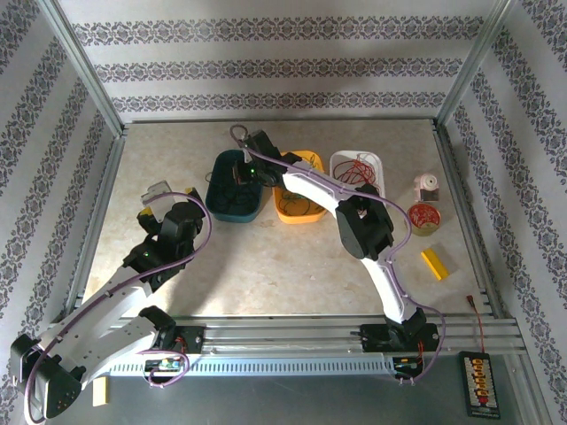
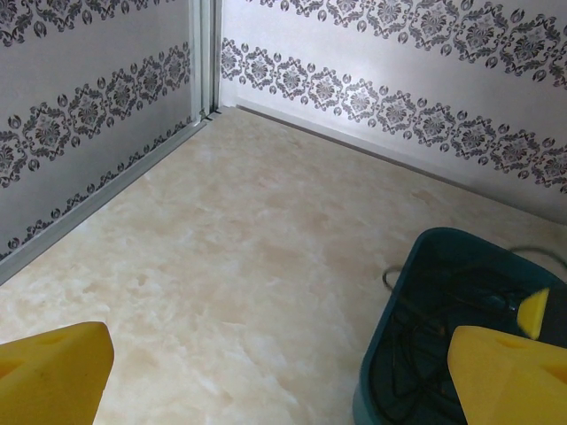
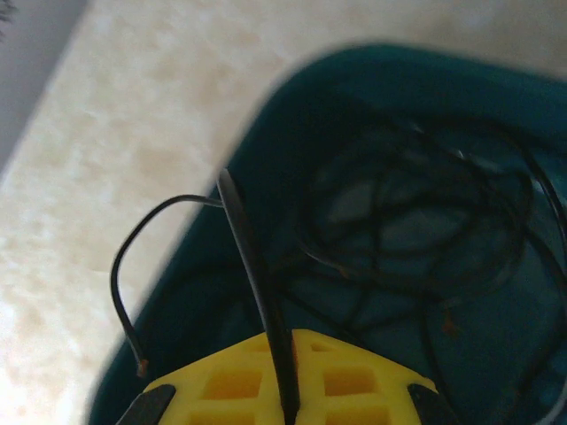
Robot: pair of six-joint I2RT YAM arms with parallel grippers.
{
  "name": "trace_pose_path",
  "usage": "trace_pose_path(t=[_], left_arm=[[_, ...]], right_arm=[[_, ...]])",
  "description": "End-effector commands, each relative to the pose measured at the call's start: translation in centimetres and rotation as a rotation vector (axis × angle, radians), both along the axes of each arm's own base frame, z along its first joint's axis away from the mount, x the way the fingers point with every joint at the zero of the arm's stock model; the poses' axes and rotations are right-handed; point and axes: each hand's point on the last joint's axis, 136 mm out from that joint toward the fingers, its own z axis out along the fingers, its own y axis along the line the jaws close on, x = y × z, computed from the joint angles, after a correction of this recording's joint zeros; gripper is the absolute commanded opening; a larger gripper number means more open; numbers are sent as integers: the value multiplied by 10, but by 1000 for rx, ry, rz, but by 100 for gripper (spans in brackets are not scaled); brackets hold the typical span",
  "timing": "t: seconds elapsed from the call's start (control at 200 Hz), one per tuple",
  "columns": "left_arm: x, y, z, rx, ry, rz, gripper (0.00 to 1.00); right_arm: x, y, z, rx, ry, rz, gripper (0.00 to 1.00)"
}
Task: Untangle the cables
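Black cable [image 3: 255, 266] rises from between the yellow pads of the right gripper [image 3: 285, 354], which is closed on it above the teal bin [image 3: 266, 106]. Its loose end curls out over the bin's wall. More black cables [image 3: 416, 221] lie coiled inside. Red cables [image 1: 359, 173] lie in the white bin [image 1: 354, 156], next to the orange bin [image 1: 297, 217]. Left gripper [image 2: 282, 376] stands wide with nothing in it, over the beige marbled table [image 2: 230, 248]. Bare tabletop lies before the bins. Metal rails [image 1: 104, 190] and ornament-banded wallpaper [image 1: 266, 35] close it in.

Black cables [image 3: 407, 252] in teal bin [image 3: 425, 75] look blurred.
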Motion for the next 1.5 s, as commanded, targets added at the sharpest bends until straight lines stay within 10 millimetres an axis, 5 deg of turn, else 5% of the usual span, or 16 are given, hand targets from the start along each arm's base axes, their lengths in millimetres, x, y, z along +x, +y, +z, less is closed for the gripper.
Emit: trace_pose_path(t=[0.0, 0.275, 0.46, 0.595, 0.68, 0.91, 1.03, 1.125, 1.24, 1.275, 1.315, 1.389, 1.494], left_arm=[[-3, 7, 3, 0, 4, 20, 97], [0, 4, 2, -10, 2, 14, 97], [1, 2, 2, -10, 3, 2, 97], [3, 0, 3, -11, 7, -10, 97], [4, -2, 4, -14, 7, -19, 97], [13, -10, 11, -1, -8, -55, 97], [21, -17, 9, 21, 10, -75, 98], [24, -11, 1, 66, 59, -43, 100], [26, 16, -10, 113, 115, 43, 99], [26, 27, -13, 112, 128, 76, 99], [26, 41, -16, 114, 140, 127, 99], [28, 62, -27, 133, 178, 194, 99], [39, 74, -47, 225, 245, 220, 99]], right_arm=[[12, -25, 33, -1, -77, -101, 0], [16, -45, 23, -132, -88, -138, 1], [17, -32, 27, -172, -117, -99, 7], [10, -14, 36, -166, -116, -29, 53], [7, -15, 54, -158, -143, -29, 71], [-5, -47, 118, -111, -248, -76, 78], [-22, -92, 139, -89, -310, -153, 79], [-41, -156, 147, -103, -347, -285, 80], [-72, -265, 127, -164, -380, -521, 83], [-82, -297, 122, -195, -407, -592, 98], [-94, -329, 115, -241, -431, -653, 98], [-113, -371, 105, -345, -522, -705, 98], [-131, -405, 79, -464, -572, -740, 98]])
